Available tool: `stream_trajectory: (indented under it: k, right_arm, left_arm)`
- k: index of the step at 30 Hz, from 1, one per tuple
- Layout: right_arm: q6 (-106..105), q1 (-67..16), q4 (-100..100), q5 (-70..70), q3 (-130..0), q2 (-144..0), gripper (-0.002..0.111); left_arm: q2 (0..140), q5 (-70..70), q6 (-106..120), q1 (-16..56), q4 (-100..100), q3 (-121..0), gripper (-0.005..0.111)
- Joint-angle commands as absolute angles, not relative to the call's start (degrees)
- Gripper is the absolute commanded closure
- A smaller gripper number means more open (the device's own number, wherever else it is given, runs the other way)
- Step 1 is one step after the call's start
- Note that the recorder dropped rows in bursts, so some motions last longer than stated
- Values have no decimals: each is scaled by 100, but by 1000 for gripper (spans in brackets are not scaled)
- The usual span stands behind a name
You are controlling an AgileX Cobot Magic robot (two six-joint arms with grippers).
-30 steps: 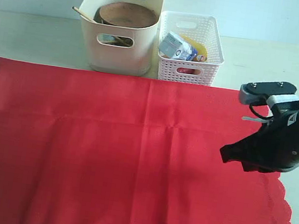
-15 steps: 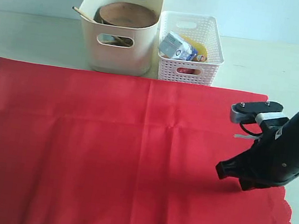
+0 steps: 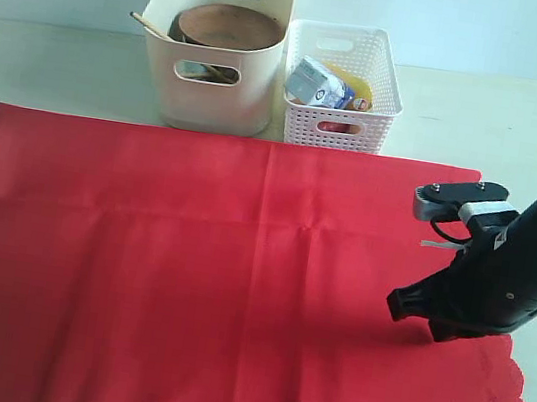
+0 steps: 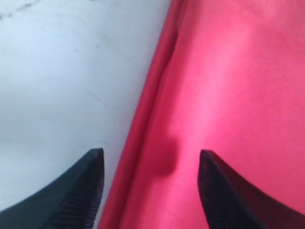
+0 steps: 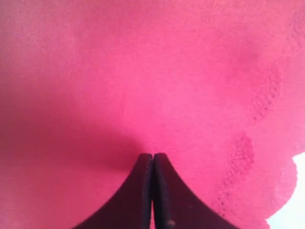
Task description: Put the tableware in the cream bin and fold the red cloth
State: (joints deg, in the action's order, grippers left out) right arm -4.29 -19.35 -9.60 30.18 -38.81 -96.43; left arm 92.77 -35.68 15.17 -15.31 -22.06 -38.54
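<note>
Red cloth point(image 3: 237, 277) lay spread flat, its far edge just before the bin point(image 3: 213, 97) holding the plate point(image 3: 229, 25), and the basket point(image 3: 361, 124). The left gripper point(image 4: 151, 151) gaped over the cloth's edge; the right gripper point(image 5: 153, 155) was closed near the scalloped side.

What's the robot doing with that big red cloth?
A wooden plate and other tableware sit in the cream bin, so folding comes next. The red cloth lies spread flat, not yet folded. The right gripper, fingers shut, is low over the cloth near its scalloped side. The left gripper has its fingers open astride the opposite edge, holding nothing.
</note>
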Motion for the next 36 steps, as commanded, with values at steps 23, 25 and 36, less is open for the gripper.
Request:
stream_trajectory:
  k: [23, 25, 36]
  right_arm:
    - [-445, -1926, -1044, 3019, -3927, -9641, 108]
    - [-445, -1926, -1044, 3019, -3927, -9641, 108]
    - [-445, -1926, -1055, 3019, -3927, -9641, 108]
  left_arm:
    - [10137, -3866, 2491, -1549, -2486, -4433, 50]
    - [10222, -3864, 2548, -1549, -2501, -4433, 50]
    - [10367, -4066, 3247, -1549, -3083, -4433, 50]
